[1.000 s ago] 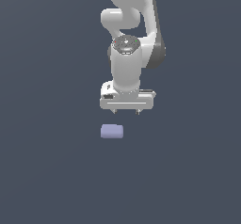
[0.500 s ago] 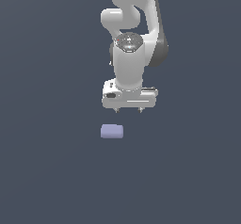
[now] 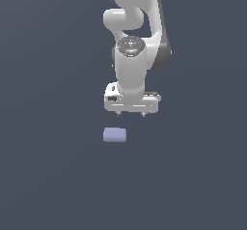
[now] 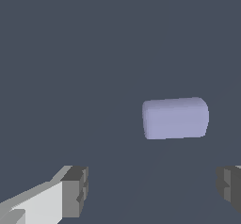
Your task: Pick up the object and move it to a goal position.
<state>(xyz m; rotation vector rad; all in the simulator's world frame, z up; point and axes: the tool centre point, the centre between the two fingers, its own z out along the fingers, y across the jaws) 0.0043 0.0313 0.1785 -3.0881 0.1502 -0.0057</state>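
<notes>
The lavender-blue block [image 3: 115, 135] lies flat on the dark tabletop [image 3: 48, 176], alone and untouched. The white arm [image 3: 132, 55] points down with its hand [image 3: 130, 114] near the block but apart from it, offset toward the exterior view's right. In the wrist view the block [image 4: 175, 118] sits beyond the 2 dark fingertips [image 4: 75, 191], which stand wide apart with nothing between them, so the hand [image 4: 153, 190] is spread and holds nothing.
</notes>
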